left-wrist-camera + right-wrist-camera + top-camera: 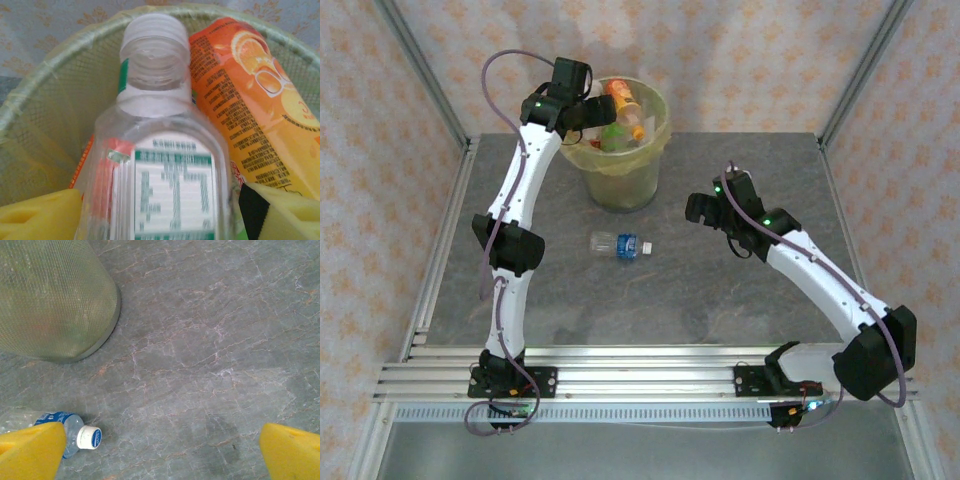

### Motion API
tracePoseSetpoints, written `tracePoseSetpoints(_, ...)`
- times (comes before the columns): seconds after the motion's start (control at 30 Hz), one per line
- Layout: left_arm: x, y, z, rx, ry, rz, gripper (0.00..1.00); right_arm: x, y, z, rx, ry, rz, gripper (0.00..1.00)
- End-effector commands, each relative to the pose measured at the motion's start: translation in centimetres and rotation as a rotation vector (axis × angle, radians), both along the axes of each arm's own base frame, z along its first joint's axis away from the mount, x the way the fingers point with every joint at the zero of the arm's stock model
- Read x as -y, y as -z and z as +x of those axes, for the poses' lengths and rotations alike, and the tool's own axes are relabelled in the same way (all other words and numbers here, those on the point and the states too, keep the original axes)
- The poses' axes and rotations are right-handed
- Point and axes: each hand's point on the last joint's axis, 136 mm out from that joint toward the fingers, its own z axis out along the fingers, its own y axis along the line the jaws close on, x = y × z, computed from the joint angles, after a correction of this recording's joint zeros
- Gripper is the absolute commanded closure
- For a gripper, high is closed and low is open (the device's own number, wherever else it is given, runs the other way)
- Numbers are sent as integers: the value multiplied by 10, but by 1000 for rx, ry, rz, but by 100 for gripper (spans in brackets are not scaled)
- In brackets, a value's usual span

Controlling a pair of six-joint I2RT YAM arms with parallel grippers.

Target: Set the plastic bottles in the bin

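Bottles lie in two places around the bin (620, 185): some inside it, one out on the tabletop (720, 300) just in front of it.

My left hand (592, 108) hangs over the bin's left rim. In the left wrist view a clear bottle (170, 190) with a green-and-white label and a white cap stands between the yellow pads (40, 215), cap pointing away from the hand and into the bin. I cannot tell whether the pads clamp it or stand just clear of its sides. An orange bottle (250, 100) leans in the bin just to the right of the clear one, touching it.

My right hand (702, 208) hovers over the tabletop to the right of the bin, near its base, with its fingers spread wide and nothing between them. The blue-labelled bottle (620, 244) lies on its side in front of the bin, white cap pointing right. It is apart from the right hand. In the right wrist view it is partly hidden behind one finger (30, 450), its cap showing in the gap.
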Motion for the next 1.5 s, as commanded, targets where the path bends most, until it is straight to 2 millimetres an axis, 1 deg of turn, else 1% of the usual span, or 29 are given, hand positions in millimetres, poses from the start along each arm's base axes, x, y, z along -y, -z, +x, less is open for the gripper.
tracePoseSetpoints(0.0, -26, -32, -11, 50, -58, 28, 16, -3, -1, 2, -1, 3, 17, 1)
tracePoseSetpoints(0.17, -40, -49, -15, 89, -133, 52, 18, -4, -2, 2, 1, 2, 21, 1)
tracePoseSetpoints(0.33, -54, -49, -20, 79, -187, 105, 21, -4, -4, 3, 7, 1, 20, 1)
tracePoseSetpoints(0.47, -63, -48, -25, 67, -225, 136, 26, -4, -4, 3, 7, 1, 20, 1)
tracePoseSetpoints(0.53, -63, -48, -26, 64, -227, 139, 26, -5, -4, 3, 6, -1, 20, 1)
tracePoseSetpoints(0.67, -53, -51, -23, 77, -187, 93, 23, -6, -4, 4, 5, -3, 21, 1)
tracePoseSetpoints(0.73, -42, -53, -21, 87, -148, 46, 24, -6, -5, 5, 8, -4, 23, 1)
tracePoseSetpoints(0.83, -27, -54, -17, 95, -94, -9, 28, -6, -7, 5, 12, -2, 23, 1)
tracePoseSetpoints(1.03, -14, -41, -14, 64, -56, -43, 38, -6, -10, 6, 18, -2, 23, 1)
tracePoseSetpoints(1.13, -5, -38, -11, 60, -17, -68, 38, -6, -10, 6, 17, -3, 21, 1)
tracePoseSetpoints(1.3, 11, -37, -8, 59, 52, -123, 34, -5, -10, 6, 19, 0, 21, 1)
tracePoseSetpoints(1.4, 16, -33, -9, 48, 80, -132, 34, -5, -11, 6, 20, 1, 22, 1)
tracePoseSetpoints(1.47, 15, -30, -8, 42, 80, -120, 34, -5, -11, 6, 19, 0, 21, 1)
